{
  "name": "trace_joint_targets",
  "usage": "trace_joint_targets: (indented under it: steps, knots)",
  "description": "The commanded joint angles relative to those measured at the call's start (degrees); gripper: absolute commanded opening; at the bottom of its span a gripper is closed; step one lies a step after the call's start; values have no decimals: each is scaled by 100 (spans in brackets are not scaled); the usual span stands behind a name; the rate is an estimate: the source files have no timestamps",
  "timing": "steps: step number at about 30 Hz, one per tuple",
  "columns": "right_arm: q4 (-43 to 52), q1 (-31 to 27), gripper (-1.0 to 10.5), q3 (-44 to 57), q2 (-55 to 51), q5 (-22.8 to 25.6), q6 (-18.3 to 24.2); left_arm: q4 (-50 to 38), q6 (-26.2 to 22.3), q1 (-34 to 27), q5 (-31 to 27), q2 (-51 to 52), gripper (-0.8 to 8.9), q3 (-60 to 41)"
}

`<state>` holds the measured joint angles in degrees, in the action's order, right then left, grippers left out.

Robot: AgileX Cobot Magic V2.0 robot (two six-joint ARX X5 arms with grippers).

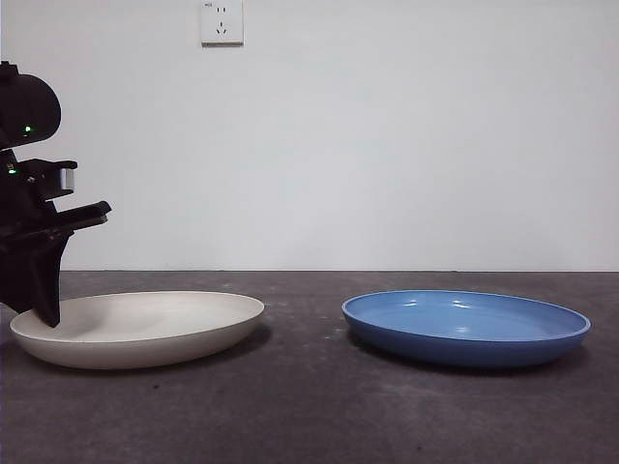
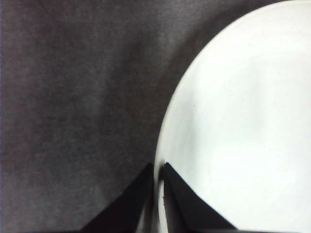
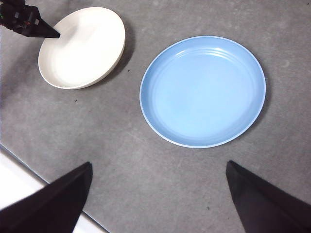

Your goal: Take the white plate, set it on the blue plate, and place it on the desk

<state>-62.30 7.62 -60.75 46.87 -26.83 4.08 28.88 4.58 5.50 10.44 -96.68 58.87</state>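
Observation:
The white plate (image 1: 145,329) rests on the desk (image 1: 309,416) at the left. The blue plate (image 1: 464,324) rests apart from it at the right. My left gripper (image 1: 46,314) is at the white plate's left rim. In the left wrist view its jaws (image 2: 158,170) are closed on the rim of the white plate (image 2: 243,121), one jaw inside and one outside. The right wrist view shows the white plate (image 3: 82,46), the blue plate (image 3: 204,92) and the left gripper (image 3: 53,34) from high above. My right gripper (image 3: 159,164) is open and empty, out of the front view.
A white wall with a socket (image 1: 221,21) stands behind the desk. A white strip along the desk's edge (image 3: 14,189) shows in the right wrist view. Bare desk (image 3: 121,141) lies between and in front of the plates.

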Motion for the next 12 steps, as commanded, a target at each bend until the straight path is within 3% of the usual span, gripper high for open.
trace_joint_targets:
  steps: [1, 12]
  knots:
    - [55, 24, 440, -98, 24, 7, -44, -22, 129, 9, -11, 22, 14, 160]
    - [57, 22, 440, -98, 24, 7, -46, -17, 640, 334, 612, 1060, 14, 584]
